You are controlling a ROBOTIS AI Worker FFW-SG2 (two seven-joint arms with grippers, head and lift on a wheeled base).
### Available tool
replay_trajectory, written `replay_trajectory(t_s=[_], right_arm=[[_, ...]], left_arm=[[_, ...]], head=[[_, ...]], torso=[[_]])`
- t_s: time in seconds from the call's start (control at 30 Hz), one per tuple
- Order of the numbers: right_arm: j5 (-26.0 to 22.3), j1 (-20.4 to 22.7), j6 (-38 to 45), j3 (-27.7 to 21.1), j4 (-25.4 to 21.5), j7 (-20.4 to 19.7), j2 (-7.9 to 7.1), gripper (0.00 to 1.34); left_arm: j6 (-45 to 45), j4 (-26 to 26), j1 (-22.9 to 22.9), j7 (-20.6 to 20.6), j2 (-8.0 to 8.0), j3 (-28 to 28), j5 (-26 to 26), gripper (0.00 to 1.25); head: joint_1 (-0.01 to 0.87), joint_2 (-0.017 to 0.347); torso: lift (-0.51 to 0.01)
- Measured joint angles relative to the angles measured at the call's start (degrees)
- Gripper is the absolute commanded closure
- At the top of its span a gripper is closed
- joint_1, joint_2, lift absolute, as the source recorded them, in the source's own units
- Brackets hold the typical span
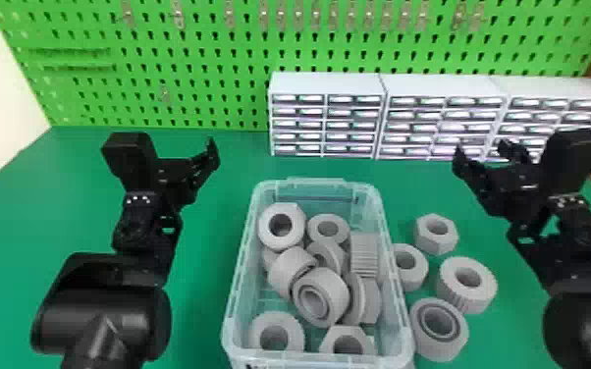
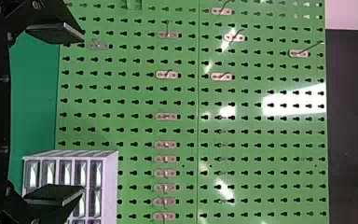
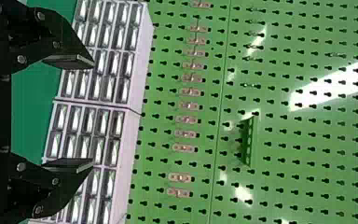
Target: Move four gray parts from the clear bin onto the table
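My left gripper (image 1: 205,159) is left of the clear bin (image 1: 393,294), raised and empty; in the left wrist view my left gripper (image 2: 81,113) has its fingers wide apart. On the bin's other side, my right gripper (image 1: 483,151) is also raised and empty, and in the right wrist view my right gripper (image 3: 93,112) is open. Inside the bin lie several gray parts, among them a large ring (image 1: 265,234) and a ribbed part (image 1: 364,255). Directly right of the bin, the table holds a hex nut (image 1: 449,239), two rings and a ribbed ring (image 1: 466,297).
White drawer cabinets (image 1: 329,88) line the table's back, from the middle to the right. A green pegboard (image 1: 201,73) with small metal hooks rises behind them. Green table surface (image 1: 201,235) extends between the left arm and the bin.
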Motion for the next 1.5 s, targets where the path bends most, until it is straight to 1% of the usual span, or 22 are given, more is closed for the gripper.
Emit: replay_trajectory(t_s=[1.5], right_arm=[[0.4,-0.1,0.8,0.5,0.0,0.0,-0.2,0.51]], left_arm=[[0.1,0.2,0.3,0.0,-0.11,-0.1,0.0,0.14]], head=[[0.693,0.072]], torso=[[-0.052]])
